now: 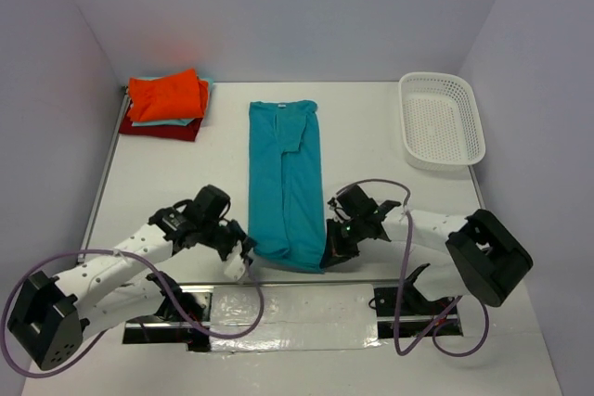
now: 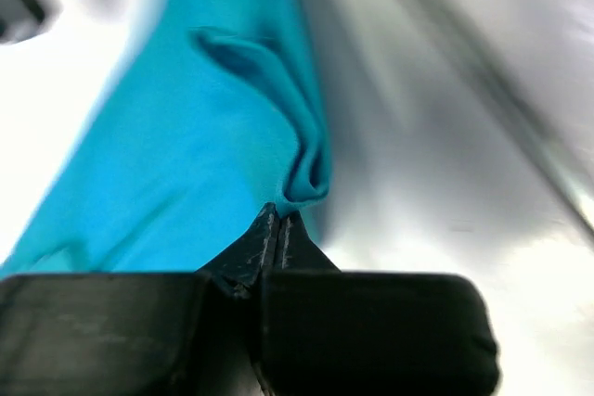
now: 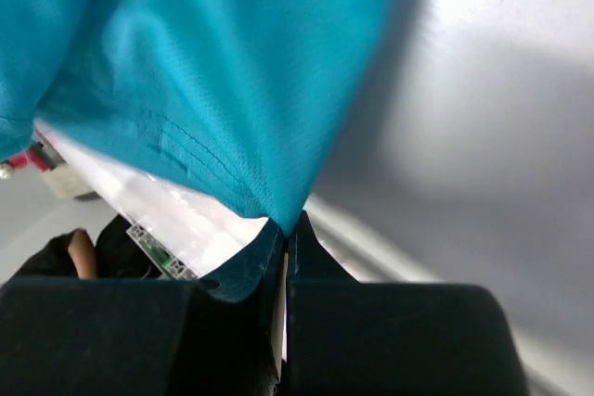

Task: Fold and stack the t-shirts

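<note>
The teal-blue t-shirt [image 1: 286, 183] lies in a long narrow fold down the middle of the table, collar end far. My left gripper [image 1: 245, 252] is shut on its near left corner; the left wrist view shows the cloth [image 2: 186, 136] pinched at the fingertips. My right gripper [image 1: 329, 252] is shut on the near right corner, the hem [image 3: 204, 90] hanging from its tips, lifted off the table. At the far left sits a stack: the orange t-shirt [image 1: 167, 95] on top, a mint-aqua edge [image 1: 163, 121] under it, the dark red t-shirt [image 1: 160, 130] at the bottom.
A white mesh basket [image 1: 442, 121] stands at the far right. A metal strip [image 1: 288, 299] with the arm bases runs along the near edge. Grey walls close in the table on three sides.
</note>
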